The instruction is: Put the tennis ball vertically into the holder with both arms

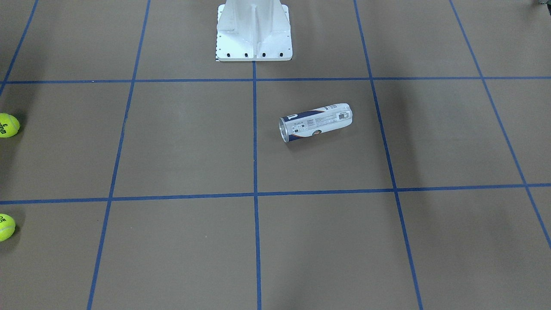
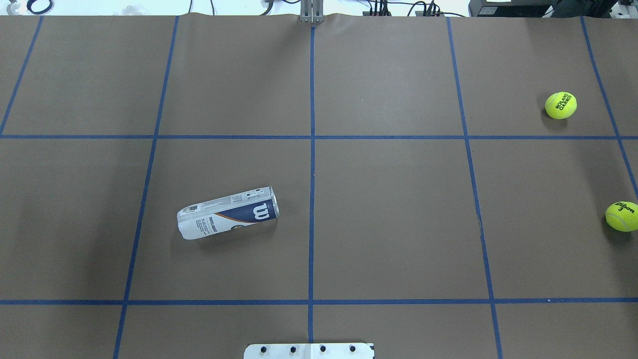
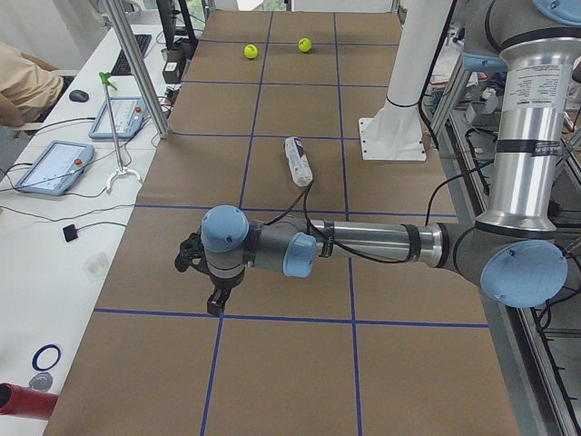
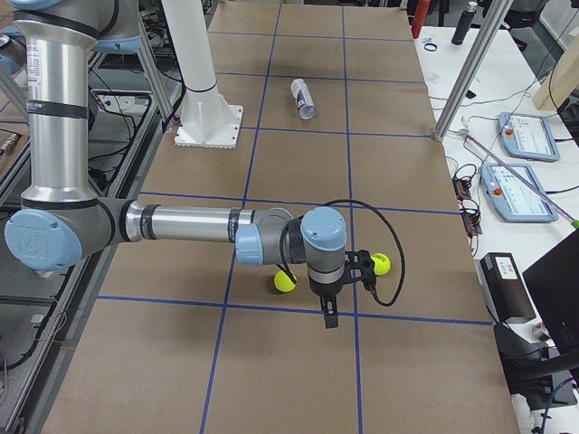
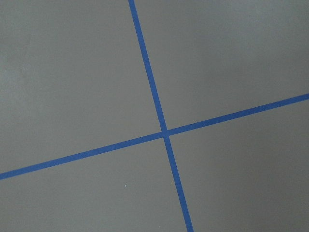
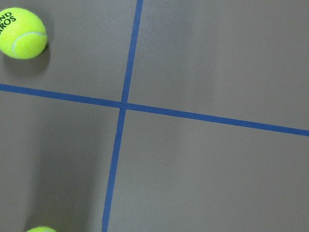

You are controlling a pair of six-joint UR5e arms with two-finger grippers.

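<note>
Holder (image 2: 228, 213) lay on its side on the table's (image 2: 389, 224) left half, long axis roughly crosswise, rim toward centre, so left gripper (image 3: 214, 305) was nearer. Garros ball (image 2: 560, 105) and Wilson ball (image 2: 621, 216) sat far right, by right gripper (image 4: 328, 318). Both grippers were open, fingers apart.

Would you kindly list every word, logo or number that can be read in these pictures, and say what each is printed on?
"W": white logo on the holder, on the navy band near its rim.
"ROLAND GARROS": on the farther tennis ball.
"Wilson 3": on the nearer tennis ball.
The fine print on the holder's white panel is too small to read.
</note>
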